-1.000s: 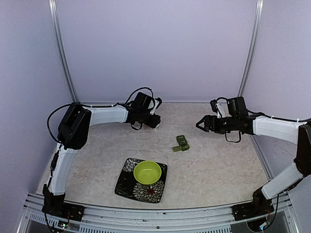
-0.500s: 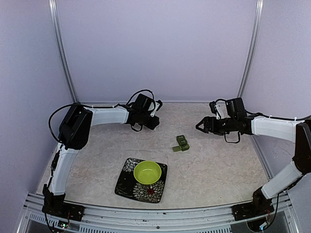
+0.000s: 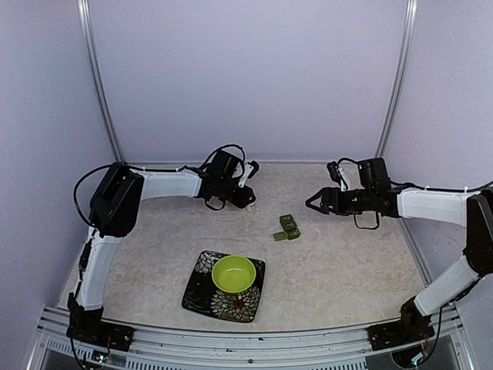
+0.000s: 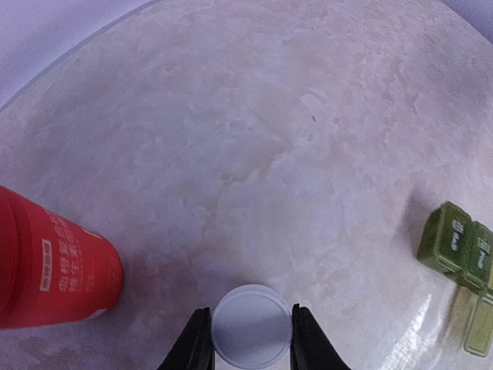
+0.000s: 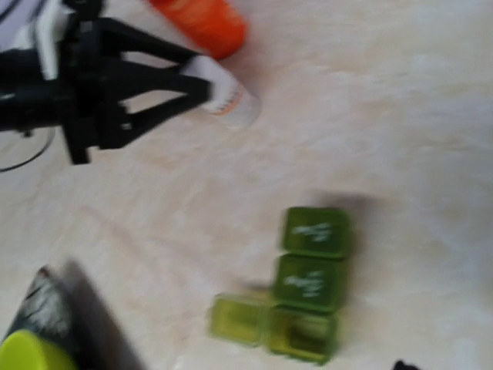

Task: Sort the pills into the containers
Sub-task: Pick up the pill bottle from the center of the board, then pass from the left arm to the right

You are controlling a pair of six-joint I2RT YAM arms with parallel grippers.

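White cap (image 4: 252, 322) | pinched by left gripper (image 4: 252, 335) (orange bottle (image 4: 48, 266) beside) | right gripper (image 3: 313, 202) spread

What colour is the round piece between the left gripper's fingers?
White. Left wrist view shows the round piece best, in the left gripper.

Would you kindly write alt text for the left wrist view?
Two black jaws hug a white round cap against a marbled table. An orange-red bottle is at the left edge, a green pillbox at the right.

white print on orange bottle (image 4: 48, 268), pillbox lids (image 4: 453, 240), unreadable
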